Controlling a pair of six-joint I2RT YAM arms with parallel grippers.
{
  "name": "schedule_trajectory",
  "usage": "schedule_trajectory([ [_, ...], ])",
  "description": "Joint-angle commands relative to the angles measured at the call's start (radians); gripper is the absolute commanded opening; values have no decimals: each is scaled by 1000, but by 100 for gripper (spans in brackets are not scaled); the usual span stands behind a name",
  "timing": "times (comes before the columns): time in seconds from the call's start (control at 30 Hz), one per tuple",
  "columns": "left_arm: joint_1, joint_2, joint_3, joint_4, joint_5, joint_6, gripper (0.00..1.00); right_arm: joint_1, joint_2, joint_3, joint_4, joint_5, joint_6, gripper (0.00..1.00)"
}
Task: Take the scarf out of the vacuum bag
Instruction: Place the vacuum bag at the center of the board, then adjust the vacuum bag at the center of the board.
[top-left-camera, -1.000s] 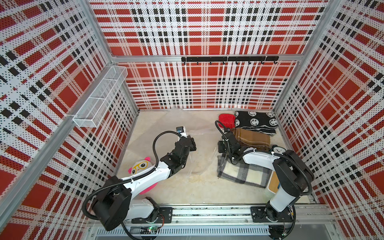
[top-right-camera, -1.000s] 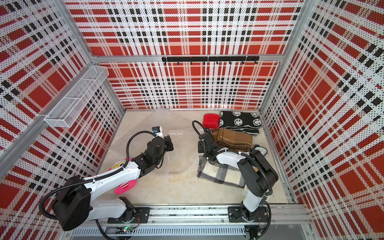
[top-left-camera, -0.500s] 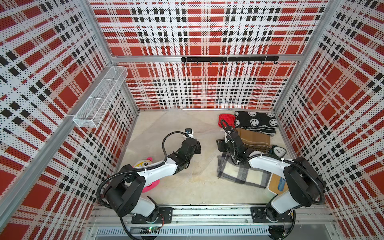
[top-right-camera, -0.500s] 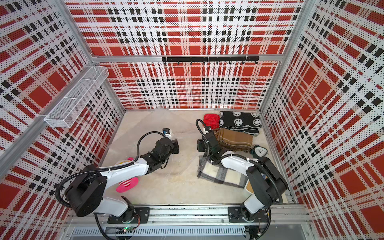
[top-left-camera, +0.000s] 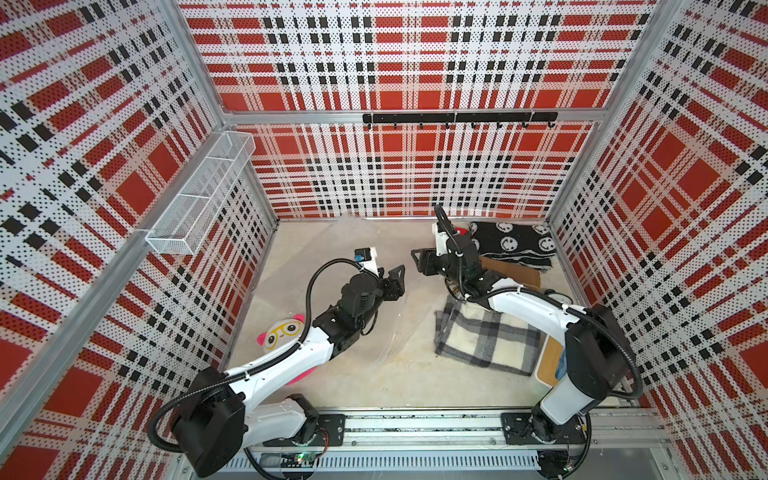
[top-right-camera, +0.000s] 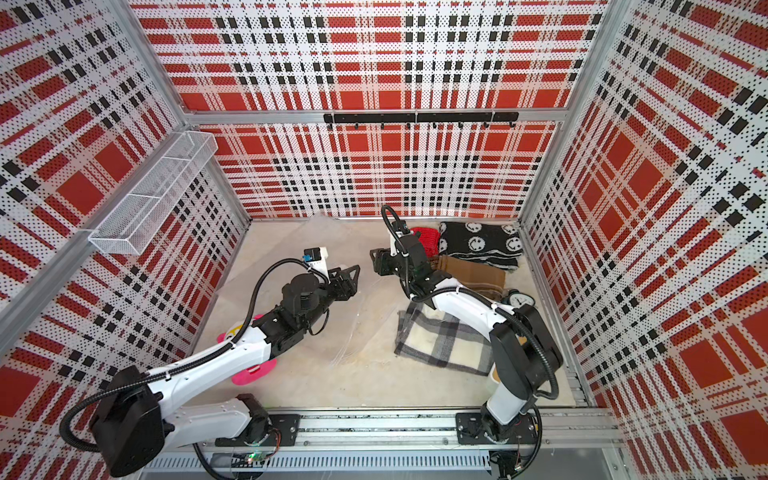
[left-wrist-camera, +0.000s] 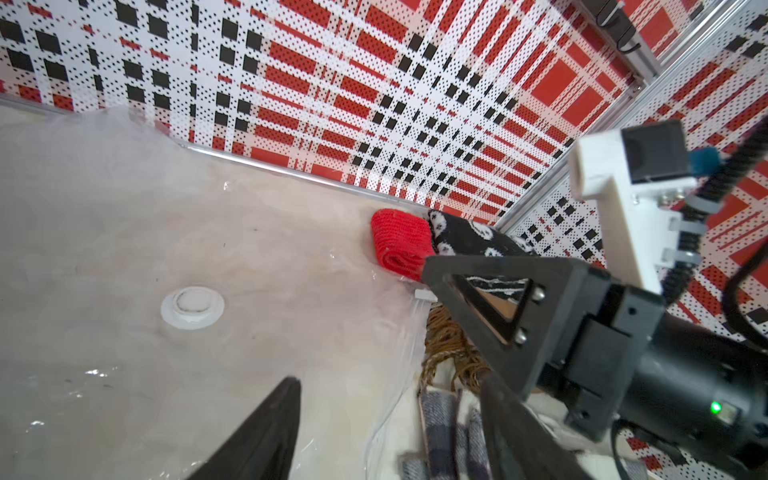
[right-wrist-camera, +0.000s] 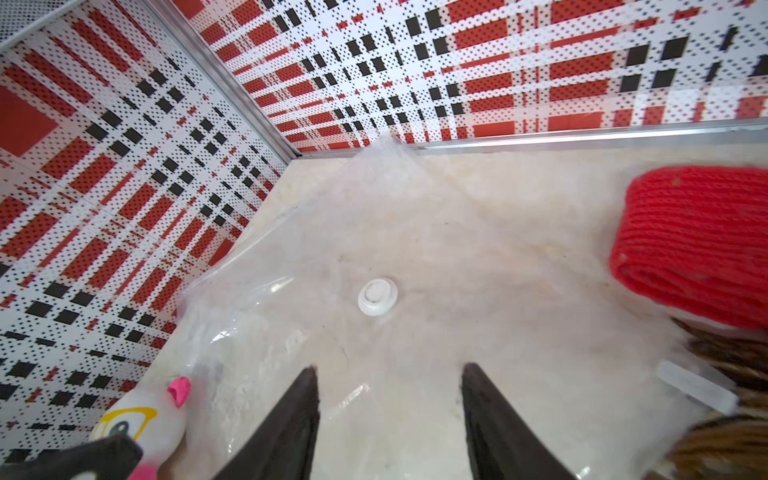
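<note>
The vacuum bag (top-left-camera: 390, 332) lies flat and clear on the table's middle and left, its white valve cap (left-wrist-camera: 192, 305) facing up. A grey-and-white plaid scarf (top-left-camera: 486, 345) lies folded on the table just right of the bag's edge (left-wrist-camera: 415, 353), outside the plastic. My left gripper (top-left-camera: 397, 278) hovers over the bag, open, with nothing between its fingers (left-wrist-camera: 286, 399). My right gripper (top-left-camera: 419, 262) faces it from the right, above the bag's right edge, open and empty; in its wrist view the valve cap (right-wrist-camera: 377, 296) lies ahead of the fingertips (right-wrist-camera: 309, 374).
Along the right side lie a red knit piece (top-right-camera: 426, 239), a black smiley scarf (top-left-camera: 515, 245) and a brown fringed scarf (top-left-camera: 511, 272). An alarm clock (top-right-camera: 519, 299) and a wooden tray (top-left-camera: 550, 361) sit by the right arm. A plush toy (top-left-camera: 282, 336) lies under the left arm.
The left gripper has reached further toward the middle and gone from shut to open. The right gripper has lifted off the plaid scarf, drawn back toward the rear and opened wider.
</note>
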Motion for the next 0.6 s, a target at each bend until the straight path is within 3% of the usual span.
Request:
schedule_trajectory([
  [0.0,-19,7,-40,-48,3,-49,60,20,70,34,-59,-86,-18,55],
  [0.27,-135,62,-155,0,-89,-92,49,119,180,76,-174,-2,-95,56],
  [0.57,-149,110,-291,53,-71,-137,44,127,208,-70,-145,57,-71,51],
])
